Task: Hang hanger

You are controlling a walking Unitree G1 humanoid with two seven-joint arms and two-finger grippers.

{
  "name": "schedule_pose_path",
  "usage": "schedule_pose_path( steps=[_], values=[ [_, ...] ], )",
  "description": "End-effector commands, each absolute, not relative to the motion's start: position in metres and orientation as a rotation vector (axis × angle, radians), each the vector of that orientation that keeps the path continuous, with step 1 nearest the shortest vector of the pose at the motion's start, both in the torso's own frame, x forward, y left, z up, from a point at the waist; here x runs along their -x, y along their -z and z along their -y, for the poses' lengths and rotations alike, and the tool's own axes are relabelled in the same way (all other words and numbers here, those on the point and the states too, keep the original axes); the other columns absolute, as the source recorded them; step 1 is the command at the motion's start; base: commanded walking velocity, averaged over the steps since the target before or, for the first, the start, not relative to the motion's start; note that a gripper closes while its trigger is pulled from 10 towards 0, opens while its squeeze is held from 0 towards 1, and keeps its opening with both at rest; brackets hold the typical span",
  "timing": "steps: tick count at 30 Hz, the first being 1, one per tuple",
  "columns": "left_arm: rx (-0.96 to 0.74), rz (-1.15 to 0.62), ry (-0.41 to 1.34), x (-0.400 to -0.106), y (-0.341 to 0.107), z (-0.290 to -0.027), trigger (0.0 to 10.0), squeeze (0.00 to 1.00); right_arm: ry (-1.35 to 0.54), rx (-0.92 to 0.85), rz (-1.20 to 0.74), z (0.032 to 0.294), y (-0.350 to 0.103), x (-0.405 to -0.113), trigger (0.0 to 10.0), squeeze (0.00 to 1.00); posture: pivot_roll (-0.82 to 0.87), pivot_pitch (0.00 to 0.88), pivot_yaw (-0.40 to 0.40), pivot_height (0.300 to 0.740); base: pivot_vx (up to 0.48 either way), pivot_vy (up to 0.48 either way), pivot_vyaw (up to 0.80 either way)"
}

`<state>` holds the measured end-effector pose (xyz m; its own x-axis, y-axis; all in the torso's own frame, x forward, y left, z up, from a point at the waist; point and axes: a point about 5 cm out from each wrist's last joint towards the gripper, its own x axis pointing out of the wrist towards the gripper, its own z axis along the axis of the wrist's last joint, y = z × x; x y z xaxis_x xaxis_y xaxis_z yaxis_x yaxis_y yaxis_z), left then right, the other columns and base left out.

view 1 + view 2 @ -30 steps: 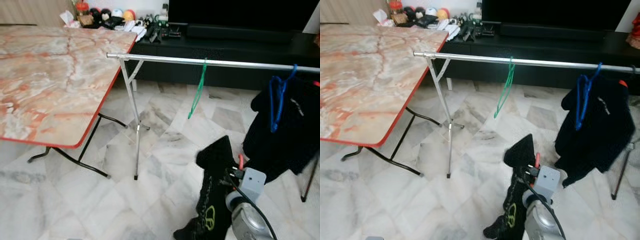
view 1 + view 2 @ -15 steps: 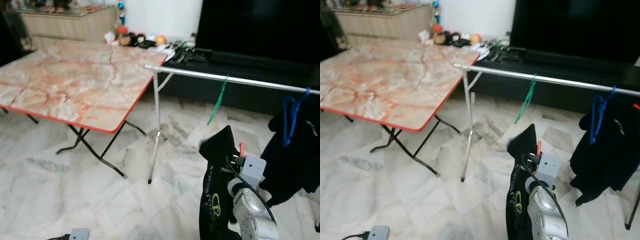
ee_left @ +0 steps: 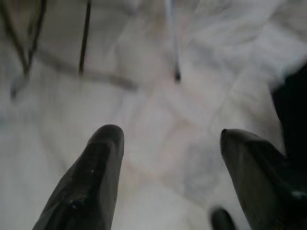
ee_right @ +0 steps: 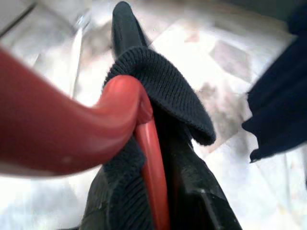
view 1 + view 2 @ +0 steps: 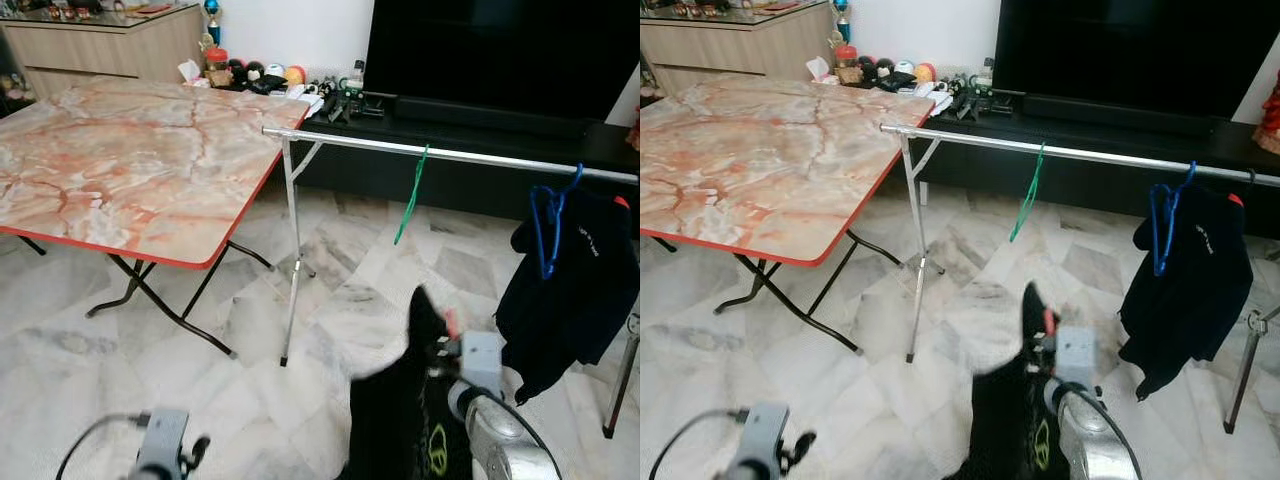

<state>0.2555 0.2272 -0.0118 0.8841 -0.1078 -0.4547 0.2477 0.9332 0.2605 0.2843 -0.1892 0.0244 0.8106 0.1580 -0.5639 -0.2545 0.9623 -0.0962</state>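
marble floor (image 5: 330, 300) below right pincer (image 4: 144, 143) clamping red hanger (image 4: 72, 139), left pincer (image 3: 168, 158) agape

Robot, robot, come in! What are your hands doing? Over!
Right gripper shut on red hanger carrying black garment, low before the rail. Left gripper open, empty over floor. Green hanger and blue hanger on rail.

the table (image 5: 130, 180) stands left of the clothes rail (image 5: 450, 155), with the tv bench (image 5: 480, 140) behind the rail.
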Motion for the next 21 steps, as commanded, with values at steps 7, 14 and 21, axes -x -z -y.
schedule_pose_path(
  steps=[7,14,21],
  values=[
    [-0.525,-0.337,0.551,-0.284,-0.02,-0.203,10.0,0.0,-0.603,0.36,-0.568,0.201,-0.049,-0.29,10.0,0.0,0.05,0.118,-0.032,0.74,0.0,0.0,0.0],
    [-0.545,-0.312,0.679,-0.301,-0.037,-0.186,10.0,0.0,-0.856,0.421,-0.549,0.205,-0.072,-0.282,10.0,0.0,0.04,0.164,-0.029,0.74,0.0,0.0,0.0],
    [-0.473,-0.268,0.766,-0.312,-0.049,-0.161,10.0,0.0,-1.028,0.435,-0.465,0.191,-0.095,-0.272,10.0,0.0,0.02,0.196,-0.011,0.74,0.0,0.0,0.0]
  ],
)
